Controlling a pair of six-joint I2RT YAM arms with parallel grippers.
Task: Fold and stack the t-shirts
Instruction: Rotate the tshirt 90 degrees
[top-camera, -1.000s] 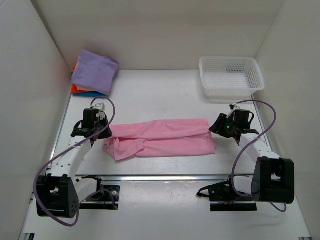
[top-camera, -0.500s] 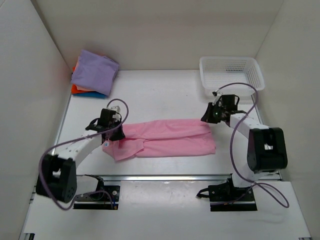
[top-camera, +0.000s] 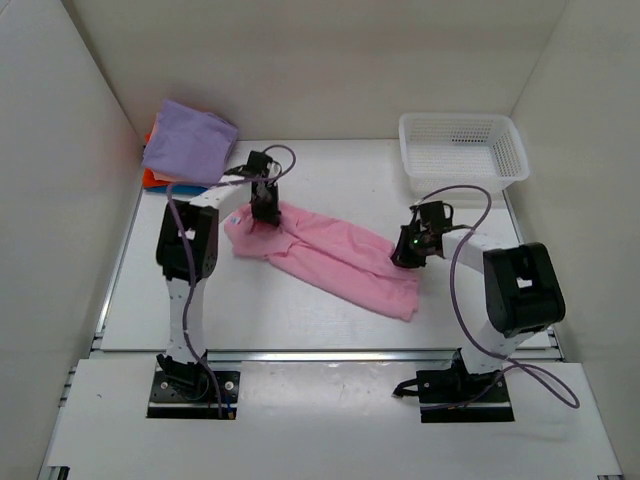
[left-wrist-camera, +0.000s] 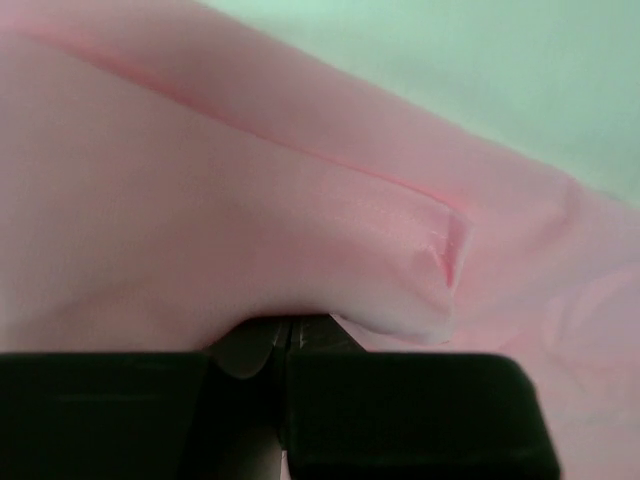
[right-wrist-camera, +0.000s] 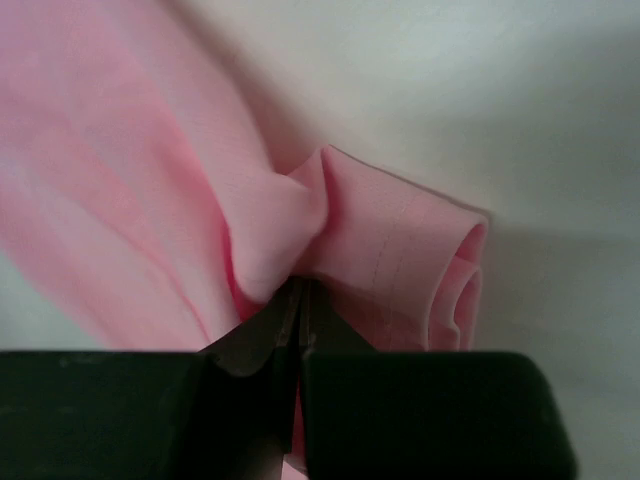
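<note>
Top view first: the pink t-shirt (top-camera: 330, 262) is folded into a long strip. It lies diagonally across the middle of the counter (top-camera: 300, 180), one end toward the back left and the other toward the front right. The left fingers (top-camera: 265, 212) are clamped on the back-left end. The right fingers (top-camera: 404, 252) have the far corner of the front-right end. Can't tell from up here whether either end is actually off the counter.

The finished pile sits in the back-left corner. There's a lavender shirt (top-camera: 190, 140) on top, with an orange shirt (top-camera: 150, 178) and a sliver of a blue shirt (top-camera: 190, 187) peeking out underneath. The white mesh basket (top-camera: 462, 150) is at the back right, well apart from the pink one.

Left wrist view: the fingers (left-wrist-camera: 250, 350) are pressed together with pink cloth pinched between them. The fabric bulges over the tips, a seam line runs across it, and there's bare counter in the top right.

Right wrist view: same deal, the fingers (right-wrist-camera: 262, 335) are squeezed onto a bunched-up fold. Just to the right of the pinch there's a stitched hem rolled over on itself. The rest of the shirt trails off to the left, over the counter.
</note>
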